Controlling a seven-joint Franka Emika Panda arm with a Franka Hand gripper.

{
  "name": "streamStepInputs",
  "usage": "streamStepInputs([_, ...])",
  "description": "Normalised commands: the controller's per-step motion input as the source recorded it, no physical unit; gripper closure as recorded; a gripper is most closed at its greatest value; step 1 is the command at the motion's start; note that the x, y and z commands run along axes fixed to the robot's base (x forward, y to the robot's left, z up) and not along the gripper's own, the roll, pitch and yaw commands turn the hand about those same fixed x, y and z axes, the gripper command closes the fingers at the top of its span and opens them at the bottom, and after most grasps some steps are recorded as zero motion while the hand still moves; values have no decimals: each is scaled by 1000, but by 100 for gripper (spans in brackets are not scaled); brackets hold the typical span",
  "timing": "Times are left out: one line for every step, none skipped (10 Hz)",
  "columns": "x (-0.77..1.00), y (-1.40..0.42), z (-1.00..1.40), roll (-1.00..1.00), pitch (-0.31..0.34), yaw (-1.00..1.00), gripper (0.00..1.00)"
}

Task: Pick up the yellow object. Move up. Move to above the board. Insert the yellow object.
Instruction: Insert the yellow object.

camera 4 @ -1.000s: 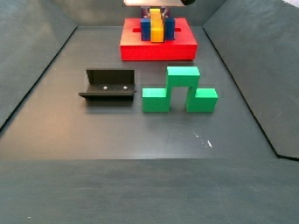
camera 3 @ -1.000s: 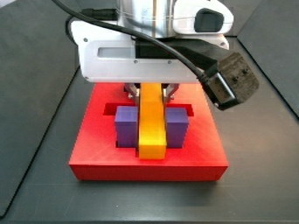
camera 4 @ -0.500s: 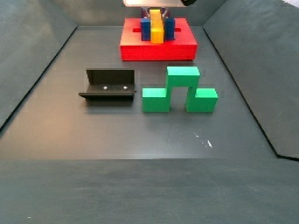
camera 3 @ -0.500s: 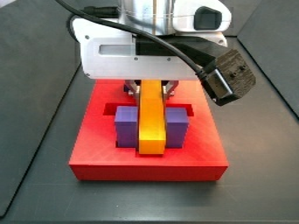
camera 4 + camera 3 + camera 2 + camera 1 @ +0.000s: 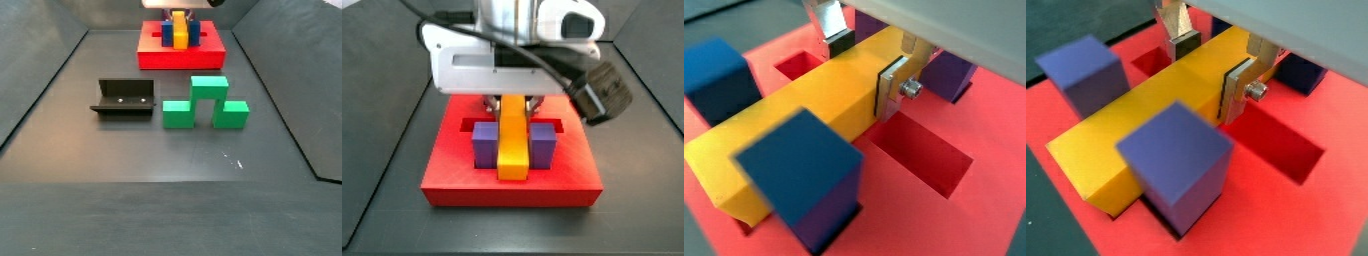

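The yellow object (image 5: 513,145) is a long yellow-orange bar lying in the middle of the red board (image 5: 462,185), between two purple blocks (image 5: 484,145) (image 5: 544,143). My gripper (image 5: 512,100) stands over the bar's middle. In both wrist views the bar (image 5: 1140,125) (image 5: 798,130) runs between my gripper's silver fingers (image 5: 1209,78) (image 5: 866,72), whose dark pads lie against its two long sides. The red board (image 5: 1293,200) (image 5: 951,230) with its open slots fills the view below. In a side view the board (image 5: 181,58) and bar (image 5: 178,30) are at the far end of the floor.
Green blocks (image 5: 207,103) stand mid-floor, with the dark fixture (image 5: 123,98) beside them. The purple blocks (image 5: 1086,70) (image 5: 1180,160) rise close on both sides of the bar. Dark walls slope up round the floor.
The arm's body is blurred now, so it is moving slightly. The yellow bar stays between the purple blocks with almost no shift.
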Motion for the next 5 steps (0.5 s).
streamStepInputs([69,-89,-134,104,0,-6,100])
streamStepInputs([117,20,-131,46,11,0,100])
streamStepInputs([34,0,-160,74,0,0,100])
streamStepInputs([29,0,-131,57,-4,0,100])
streamStepInputs([0,0,0,0,0,0,100])
